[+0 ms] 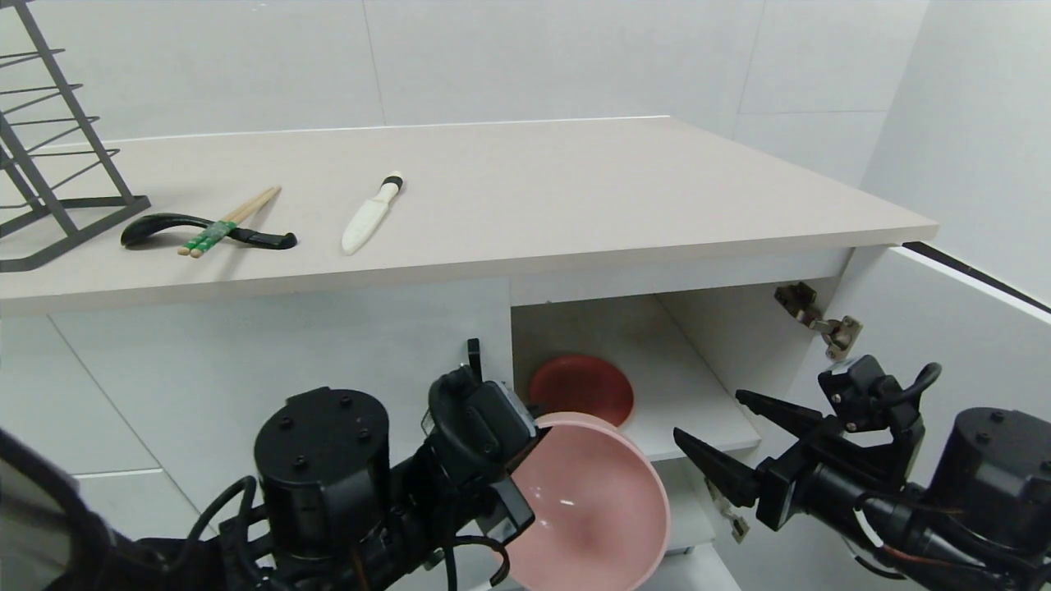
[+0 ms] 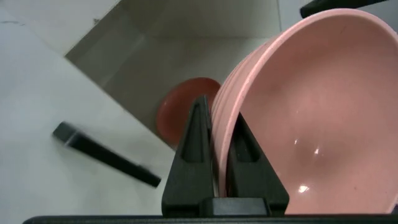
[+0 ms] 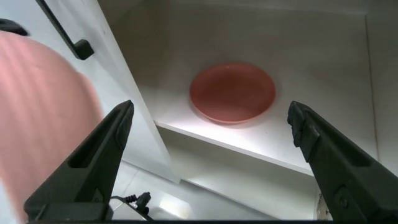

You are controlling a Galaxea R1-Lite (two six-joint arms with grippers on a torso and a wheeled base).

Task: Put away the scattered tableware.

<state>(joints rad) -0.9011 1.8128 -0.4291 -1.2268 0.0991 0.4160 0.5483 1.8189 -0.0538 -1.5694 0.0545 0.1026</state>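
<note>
So, your left gripper was clamped on the rim of the bowl, one finger inside and one outside. It held the bowl tilted, just in front of the open cabinet under the counter. Your right gripper hung beside it with its fingers spread wide, holding nothing, aimed at the cabinet shelf.

On that shelf a red dish already lay, apart from the bowl. By my reading you were less than halfway through: one dish stowed, one bowl at the cabinet mouth but not yet set down, and three items untouched on the counter. Those were a spoon, chopsticks lying across its handle, and a knife near them on the right. A rack stood at the counter's left end, near the spoon.

The count was one bowl, one dish, one spoon, one pair of chopsticks, one knife and one rack.
</note>
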